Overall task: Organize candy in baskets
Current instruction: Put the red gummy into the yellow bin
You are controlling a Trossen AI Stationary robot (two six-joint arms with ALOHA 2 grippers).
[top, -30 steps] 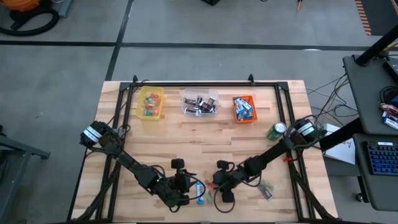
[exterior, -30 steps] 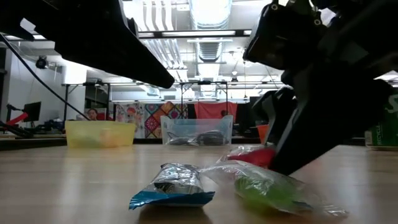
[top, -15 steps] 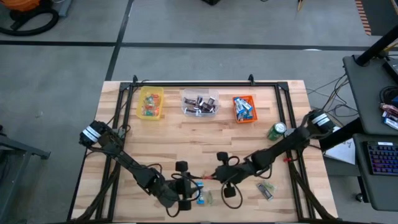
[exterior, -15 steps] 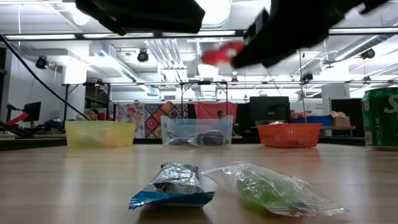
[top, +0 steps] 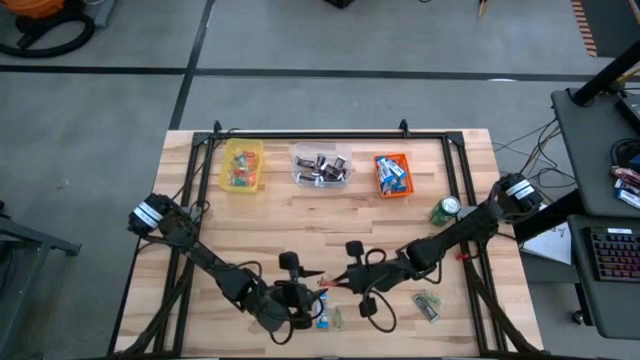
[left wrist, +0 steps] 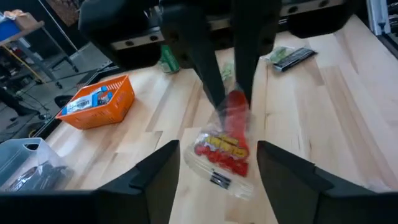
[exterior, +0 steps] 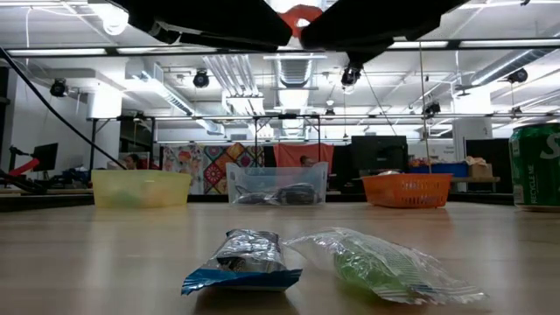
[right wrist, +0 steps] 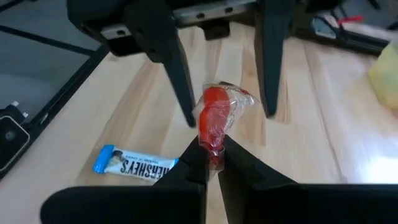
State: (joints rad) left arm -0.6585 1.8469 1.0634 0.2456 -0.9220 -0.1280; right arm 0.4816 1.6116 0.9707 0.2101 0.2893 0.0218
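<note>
Right gripper (right wrist: 211, 163) pinches crinkly clear-wrapped red candy (right wrist: 214, 121).

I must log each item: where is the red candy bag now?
The red candy bag is pinched in the right pincer, lifted above the table's near-centre, between the left pincer's open fingers.

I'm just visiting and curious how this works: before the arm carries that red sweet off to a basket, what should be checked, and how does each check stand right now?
1. Right gripper shut on the red candy bag: ok, pinched at one end.
2. Bag lifted off the table: ok, it hangs in the air between the arms.
3. Left gripper let go: ok, fingers spread on either side of the bag, not touching.
4. Yellow basket, clear basket and orange basket in place: ok, in a row at the far edge.
5. Which basket takes red sweets: cannot tell.
6. Blue-and-white bar and green candy bag sorted: not ok, on the table.
</note>
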